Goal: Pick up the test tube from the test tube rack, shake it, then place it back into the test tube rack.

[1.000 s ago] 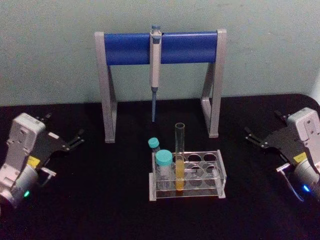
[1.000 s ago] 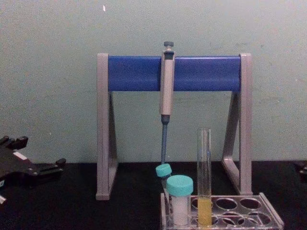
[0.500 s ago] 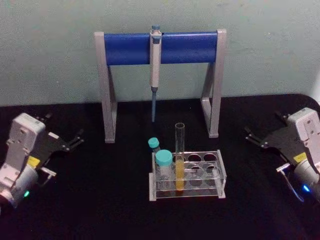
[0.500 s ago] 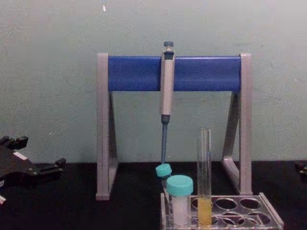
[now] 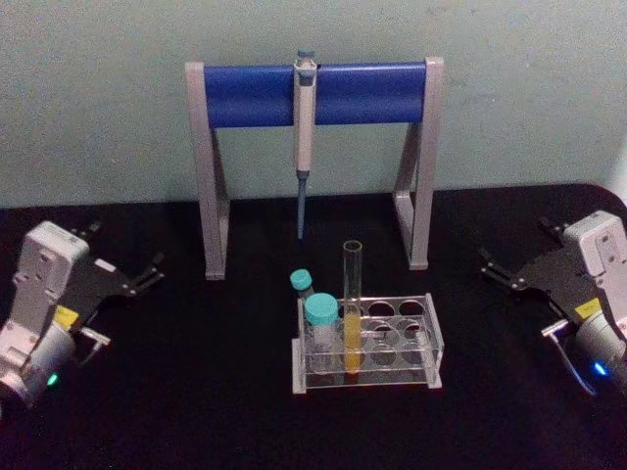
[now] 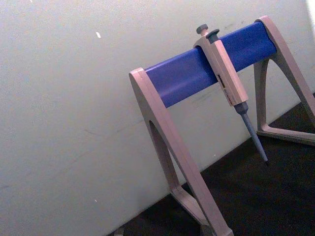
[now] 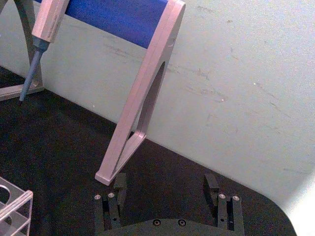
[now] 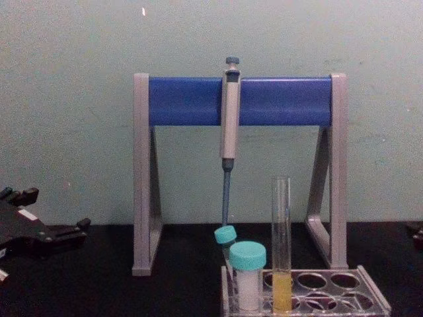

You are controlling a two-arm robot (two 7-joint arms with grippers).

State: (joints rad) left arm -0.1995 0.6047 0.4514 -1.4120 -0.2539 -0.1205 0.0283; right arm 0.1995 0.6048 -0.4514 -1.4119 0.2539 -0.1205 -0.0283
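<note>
The test tube [image 5: 352, 304], tall clear glass with yellow liquid in its lower part, stands upright in the front row of the low clear test tube rack [image 5: 432, 345] at the table's middle. The chest view shows the test tube [image 8: 281, 238] rising well above the rack [image 8: 371, 302]. My left gripper [image 5: 125, 250] rests open at the far left of the table, well away from the rack, and appears at the left edge of the chest view [image 8: 53, 211]. My right gripper [image 5: 514, 245] rests open at the far right, its fingers [image 7: 211, 183] spread with nothing between them.
Two white vials with teal caps [image 5: 320, 311] sit at the rack's left end. Behind the rack stands a tall grey-legged stand with a blue crossbar [image 5: 313, 93], a grey-and-blue pipette [image 5: 304, 127] hanging from it. The tabletop [image 5: 196, 392] is black, with a pale wall behind it.
</note>
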